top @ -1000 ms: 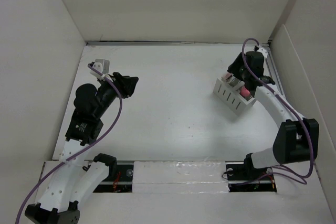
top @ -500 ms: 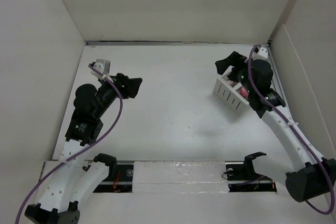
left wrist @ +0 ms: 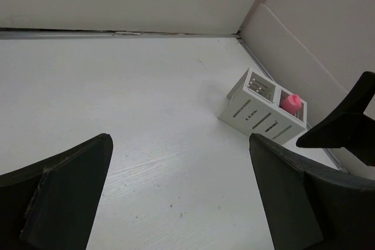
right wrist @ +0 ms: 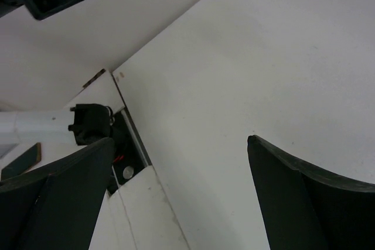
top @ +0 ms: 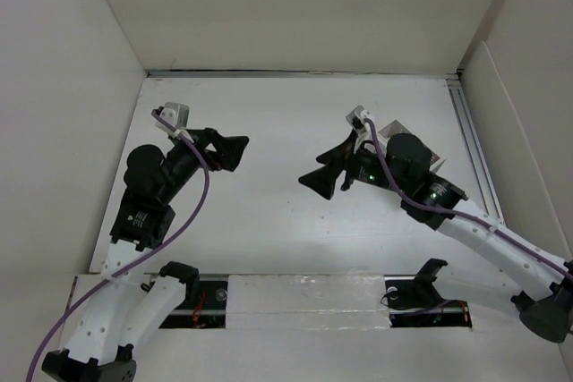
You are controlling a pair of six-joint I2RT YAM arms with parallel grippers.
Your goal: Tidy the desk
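The desk [top: 277,105] is a wide matte-white top, also seen in the left wrist view [left wrist: 117,86] and the right wrist view [right wrist: 275,51]. My left gripper [top: 238,152] hovers over its left part, open, with bare desk between the jaws [left wrist: 180,144]. My right gripper [top: 324,165] hangs over the middle, open and empty [right wrist: 180,141], pointing toward the left side. A white slotted box [left wrist: 262,111] with a pink item [left wrist: 291,102] in one compartment stands at the right; in the top view my right arm hides most of the box.
White walls [top: 295,6] enclose the desk on three sides. A metal rail [top: 471,145] runs along the right edge. The near edge carries a taped strip [top: 304,297] and the arm mounts [right wrist: 88,124]. One right finger [left wrist: 345,124] shows in the left wrist view.
My right arm has swung from the slotted box out over the desk's middle, its jaws now wide. The left gripper opened and shifted slightly right.
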